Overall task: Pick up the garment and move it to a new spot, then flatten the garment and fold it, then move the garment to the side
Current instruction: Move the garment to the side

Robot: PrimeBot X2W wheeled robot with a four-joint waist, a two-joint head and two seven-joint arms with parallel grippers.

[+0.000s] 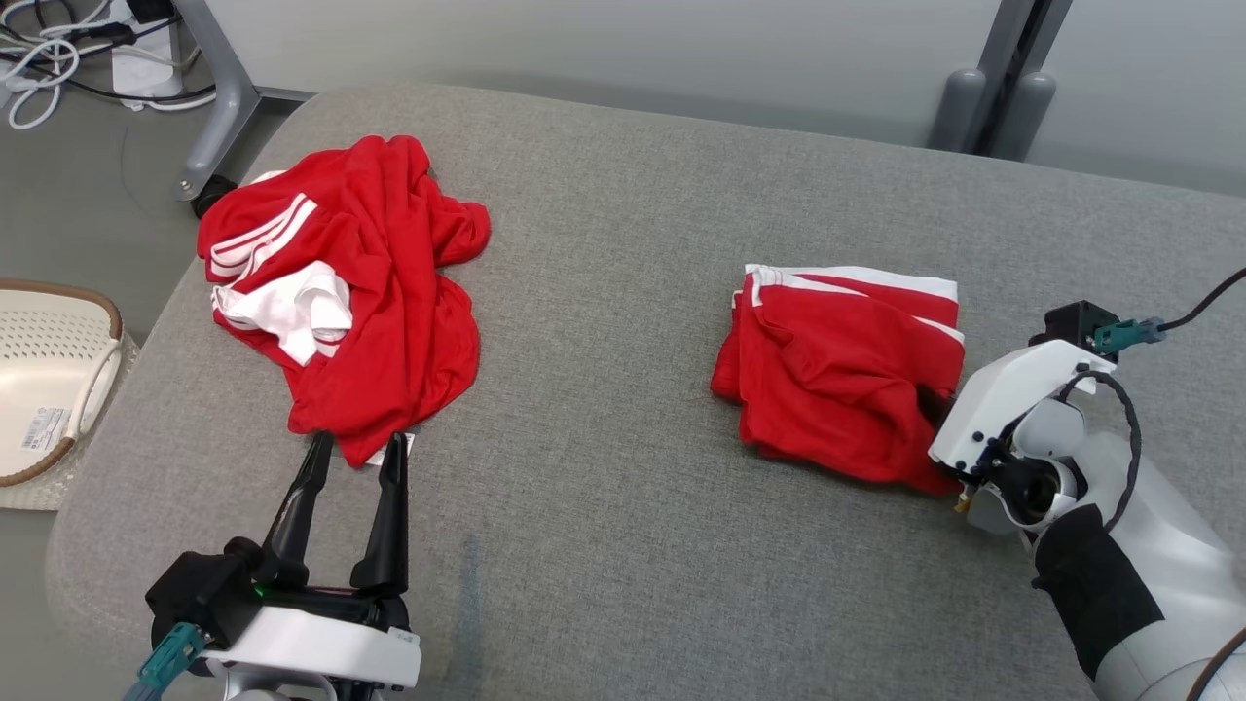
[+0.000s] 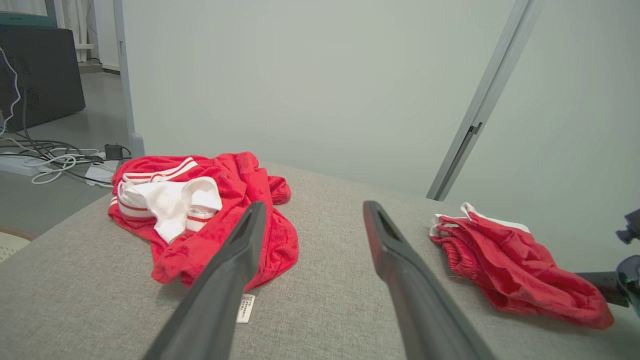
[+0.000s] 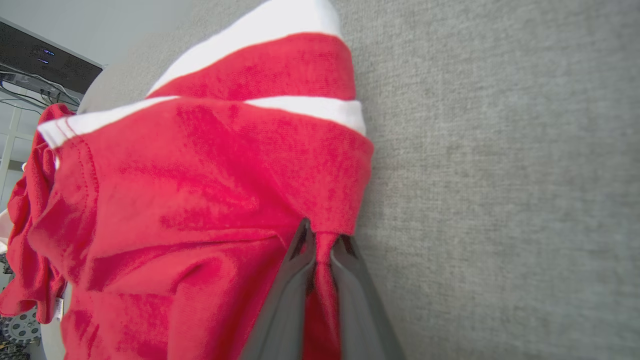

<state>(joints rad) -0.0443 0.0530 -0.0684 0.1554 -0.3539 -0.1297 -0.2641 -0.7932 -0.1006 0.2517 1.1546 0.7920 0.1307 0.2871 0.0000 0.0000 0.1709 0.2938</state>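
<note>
Folded red garment (image 1: 842,375): laid toward the right edge of the grey padded surface (image 1: 623,506), one fold pinched by the narrowed right gripper (image 3: 320,240). Left gripper (image 1: 358,446): held wide, tips beside the crumpled red garment (image 1: 360,292) near the left edge.

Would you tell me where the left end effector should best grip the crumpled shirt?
Probably the shirt by its near hem, approached low from the robot's side: that edge lies loose on the cushion, right ahead of the open left end effector.
</note>
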